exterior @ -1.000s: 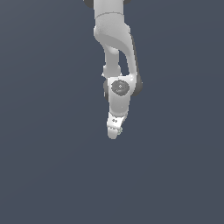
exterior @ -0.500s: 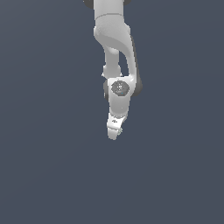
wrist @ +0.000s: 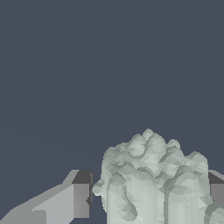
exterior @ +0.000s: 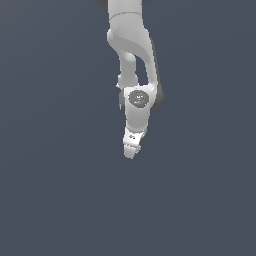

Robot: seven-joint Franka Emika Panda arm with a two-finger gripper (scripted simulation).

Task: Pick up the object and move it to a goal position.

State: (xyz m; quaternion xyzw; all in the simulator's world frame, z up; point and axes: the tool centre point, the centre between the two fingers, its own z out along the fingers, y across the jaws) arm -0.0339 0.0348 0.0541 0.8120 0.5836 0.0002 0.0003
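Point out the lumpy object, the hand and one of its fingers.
object point(wrist: 151, 179): wrist view, middle of its mottled pale grey-green surface.
hand point(exterior: 132, 151): exterior view, midway between the fingertips at the arm's lower end.
finger point(wrist: 81, 199): wrist view, grey inner face beside the object.

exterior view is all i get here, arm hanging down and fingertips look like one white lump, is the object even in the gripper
Observer: Yes. In the wrist view the pale grey-green object sits between the two fingers of the gripper.
Operator: are the fingers touching it or just near it
Observer: The far finger is pressed against its side at the frame edge; the near finger shows a thin dark gap beside the lump.
Operator: anything under it, table or goal marker
Observer: Only plain dark background beyond the object in the wrist view; no surface or marker shows.
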